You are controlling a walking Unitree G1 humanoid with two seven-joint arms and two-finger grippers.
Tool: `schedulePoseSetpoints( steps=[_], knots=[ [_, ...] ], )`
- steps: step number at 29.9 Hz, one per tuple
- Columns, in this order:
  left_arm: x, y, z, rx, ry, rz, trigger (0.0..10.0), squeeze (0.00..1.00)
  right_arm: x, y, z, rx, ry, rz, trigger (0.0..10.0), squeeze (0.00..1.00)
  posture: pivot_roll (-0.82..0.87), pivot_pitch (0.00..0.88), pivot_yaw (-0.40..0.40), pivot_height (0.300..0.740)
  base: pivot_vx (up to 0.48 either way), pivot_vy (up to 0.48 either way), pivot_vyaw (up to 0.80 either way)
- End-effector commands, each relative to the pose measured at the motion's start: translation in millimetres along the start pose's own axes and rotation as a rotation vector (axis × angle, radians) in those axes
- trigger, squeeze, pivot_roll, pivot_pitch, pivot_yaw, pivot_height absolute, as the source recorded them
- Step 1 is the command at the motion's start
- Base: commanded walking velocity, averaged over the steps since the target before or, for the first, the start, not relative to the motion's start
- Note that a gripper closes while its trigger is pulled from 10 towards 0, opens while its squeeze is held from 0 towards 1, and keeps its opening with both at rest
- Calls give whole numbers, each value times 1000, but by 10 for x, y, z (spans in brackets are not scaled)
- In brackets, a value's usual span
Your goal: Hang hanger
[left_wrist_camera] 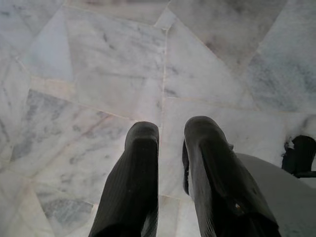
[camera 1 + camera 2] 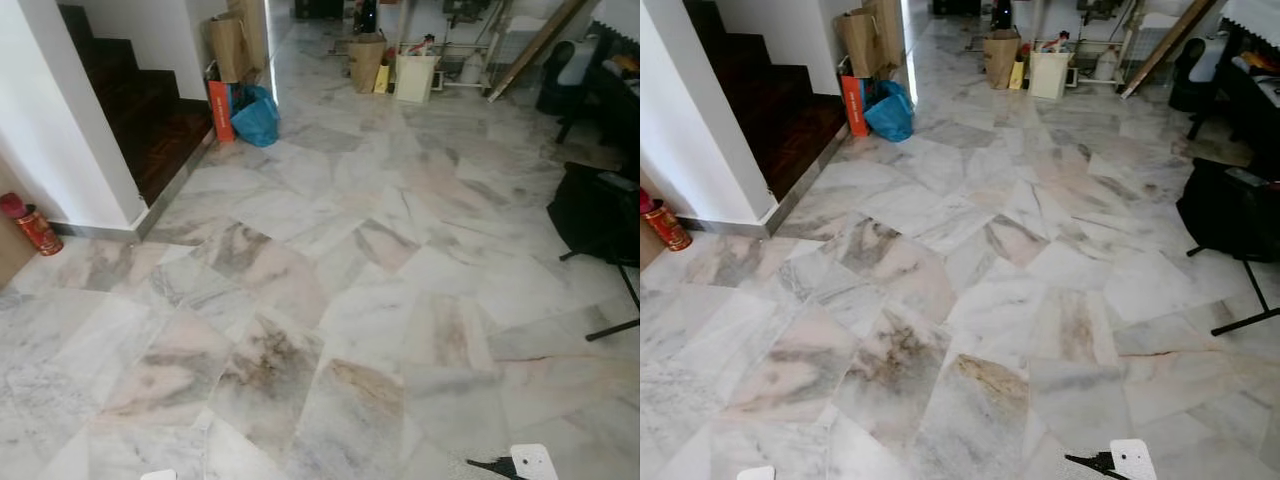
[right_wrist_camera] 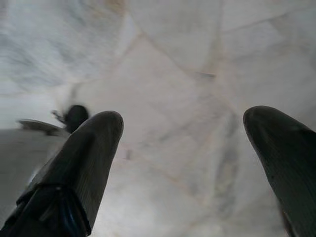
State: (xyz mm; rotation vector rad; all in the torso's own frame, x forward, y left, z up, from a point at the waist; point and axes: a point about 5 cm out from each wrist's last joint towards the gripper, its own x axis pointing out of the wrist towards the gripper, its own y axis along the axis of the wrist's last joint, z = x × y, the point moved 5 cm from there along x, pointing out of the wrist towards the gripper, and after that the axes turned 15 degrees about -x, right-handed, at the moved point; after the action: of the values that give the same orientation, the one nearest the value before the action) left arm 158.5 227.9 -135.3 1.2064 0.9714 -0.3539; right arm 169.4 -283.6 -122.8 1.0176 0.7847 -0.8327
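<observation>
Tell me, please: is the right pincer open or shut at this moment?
Open. In the right wrist view the right pincer has its two black fingers far apart, with bare marble floor between them and nothing held.

The irregular marble floor slabs (image 2: 330, 300) are white and grey, veined with pink and brown patches. At ten o'clock sits a red cylindrical tin (image 2: 32, 226), beside dark brown wooden stairs (image 2: 140, 110). Toward twelve o'clock, a bright blue plastic bag (image 2: 256, 115) leans by an orange-red box (image 2: 220, 108). Both grippers' ribbed fingers (image 1: 133, 182) are black.
</observation>
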Motion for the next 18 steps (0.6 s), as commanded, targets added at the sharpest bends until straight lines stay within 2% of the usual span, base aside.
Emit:
schedulePoseSetpoints(
  steps=[1,3,9,12,18],
  knots=[
    [-5,-41,-56,-3,14,-24,10000,0,8,74,1,22,1,24,10000,0,-69,0,10,740,0,0,0],
    [-6,-54,-53,-11,9,-33,10000,0,15,138,-10,17,19,38,10000,0,-68,0,5,740,0,0,-719],
    [-5,-52,-40,-21,-1,-33,10000,0,14,149,-33,25,32,49,10000,0,-70,0,-2,740,0,0,-710],
    [1,-39,-22,-37,-12,-34,10000,0,2,55,-134,20,53,48,10000,0,-71,0,-2,740,0,0,-667],
    [19,11,-24,-46,-13,-29,10000,0,4,77,-153,28,59,57,10000,0,-75,0,7,740,0,0,-671]
  ],
)
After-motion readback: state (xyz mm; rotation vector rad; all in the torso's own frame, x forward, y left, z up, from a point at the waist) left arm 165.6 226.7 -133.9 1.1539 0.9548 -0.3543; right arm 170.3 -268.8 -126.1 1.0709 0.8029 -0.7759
